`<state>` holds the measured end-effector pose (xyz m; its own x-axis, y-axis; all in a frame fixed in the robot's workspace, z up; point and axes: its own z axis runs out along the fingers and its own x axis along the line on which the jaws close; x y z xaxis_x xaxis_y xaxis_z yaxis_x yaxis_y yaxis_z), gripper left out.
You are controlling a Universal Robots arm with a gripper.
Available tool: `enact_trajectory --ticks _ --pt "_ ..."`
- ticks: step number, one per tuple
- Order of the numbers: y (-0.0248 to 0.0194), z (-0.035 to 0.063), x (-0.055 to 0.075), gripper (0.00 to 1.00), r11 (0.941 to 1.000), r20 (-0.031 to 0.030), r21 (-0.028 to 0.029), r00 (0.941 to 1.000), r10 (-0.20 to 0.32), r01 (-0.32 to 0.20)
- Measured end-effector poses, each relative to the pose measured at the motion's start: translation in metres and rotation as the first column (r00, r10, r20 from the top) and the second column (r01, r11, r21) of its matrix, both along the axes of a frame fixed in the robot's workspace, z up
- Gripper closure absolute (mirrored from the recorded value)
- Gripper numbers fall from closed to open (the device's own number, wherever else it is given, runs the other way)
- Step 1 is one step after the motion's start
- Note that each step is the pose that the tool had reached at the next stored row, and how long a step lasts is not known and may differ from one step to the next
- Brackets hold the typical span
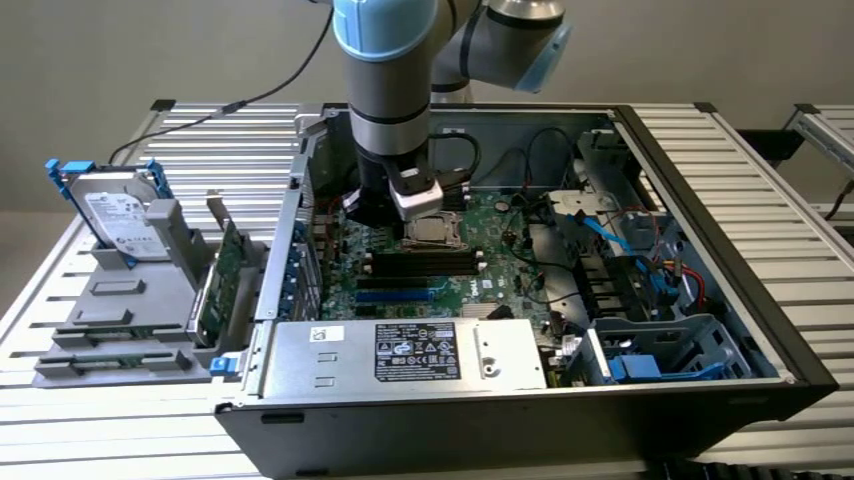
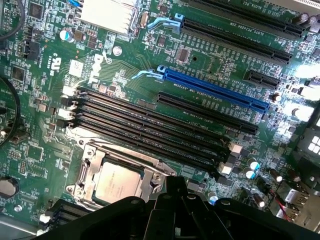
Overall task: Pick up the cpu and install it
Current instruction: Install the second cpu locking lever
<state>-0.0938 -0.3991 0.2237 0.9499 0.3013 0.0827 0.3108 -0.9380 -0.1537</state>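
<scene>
Robot gripper (image 1: 416, 208) poised over an open computer case (image 1: 747, 330), its fingers drawn together and holding nothing.

The cpu (image 2: 116, 183) lies flat just below the fingertips, seated in the metal socket frame (image 2: 85, 165) on the green motherboard (image 2: 210, 65). Its silvery top plate faces up. It is square, so no long axis shows; its edges run parallel to the black memory slots (image 2: 150, 127) beside it.
</scene>
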Motion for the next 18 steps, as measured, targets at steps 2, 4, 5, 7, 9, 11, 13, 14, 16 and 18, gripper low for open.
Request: enact_trajectory --ticks 2,4,5,7,9,11,13,14,16,18 --pt "0.0 0.0014 0.0 0.89 1.0 -0.0001 -0.0001 1.0 0.002 -0.002" --pt "0.0 0.0034 0.0 0.89 1.0 -0.0002 0.0001 1.0 0.004 -0.004" --pt "0.0 0.0047 0.0 0.89 1.0 -0.0004 0.0 1.0 0.005 -0.005" --pt "0.0 0.0073 0.0 0.89 1.0 -0.0007 0.0001 1.0 0.006 -0.006" --pt "0.0 0.0098 0.0 0.89 1.0 -0.0012 0.0 1.0 0.007 -0.007" --pt "0.0 0.0123 0.0 0.89 1.0 -0.0013 0.0 1.0 0.007 -0.007" --pt "0.0 0.0147 0.0 0.89 1.0 -0.0012 0.0 1.0 0.008 -0.008" --pt "0.0 0.016 0.0 0.89 1.0 -0.0013 -0.0001 1.0 0.008 -0.008" --pt "0.0 0.0188 0.0 0.89 1.0 -0.0013 -0.0003 1.0 0.009 -0.009" --pt "0.0 0.0227 0.0 0.89 1.0 -0.0014 -0.0006 1.0 0.009 -0.009"
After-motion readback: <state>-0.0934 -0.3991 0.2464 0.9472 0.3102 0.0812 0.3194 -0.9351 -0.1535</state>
